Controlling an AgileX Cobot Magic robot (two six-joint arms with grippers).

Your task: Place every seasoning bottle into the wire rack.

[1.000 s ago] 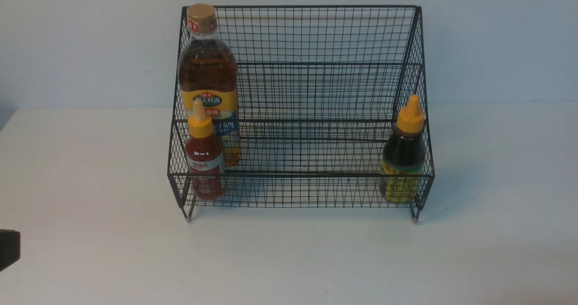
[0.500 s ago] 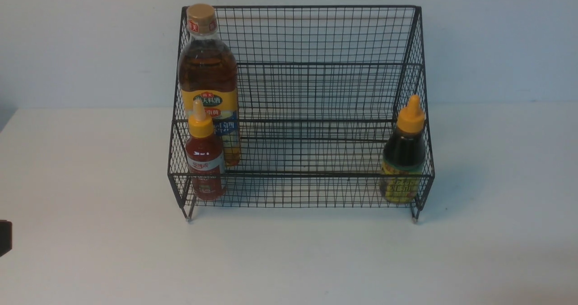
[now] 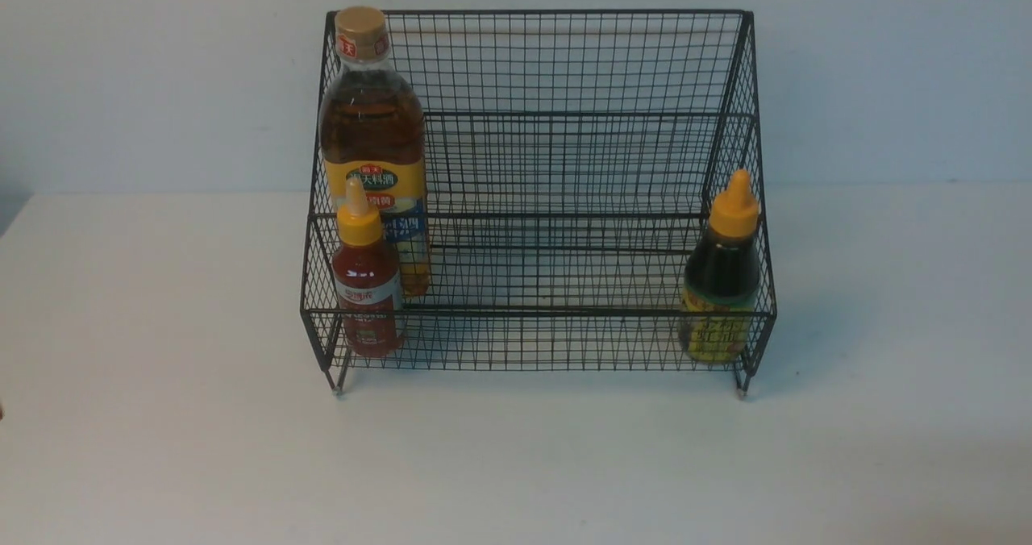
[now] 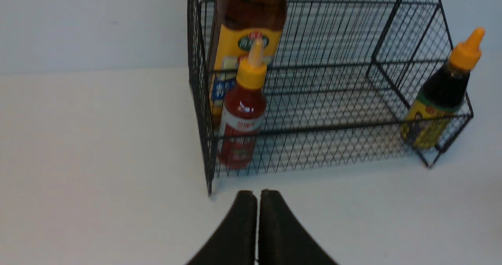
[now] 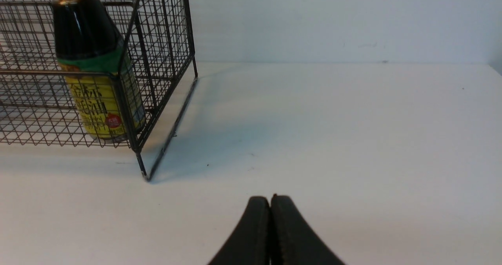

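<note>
The wire rack (image 3: 536,198) stands on the white table (image 3: 161,448) with all three seasoning bottles inside it. Your left gripper (image 4: 257,196) has its jaws pressed together and grips nothing; just ahead of its tips is the rack's near corner, and right behind that mesh stands the red bottle (image 4: 242,116) on the lowest tier, upright. Directly beyond it, one tier up, you see the tall amber bottle (image 4: 245,41). The dark bottle (image 4: 441,96) is well off to the far side from that gripper, at the opposite end of the lowest tier. Your right gripper (image 5: 270,200) is likewise closed and empty, over bare table; the dark bottle sits ahead of it and off to one side, upright in the rack's corner.
</note>
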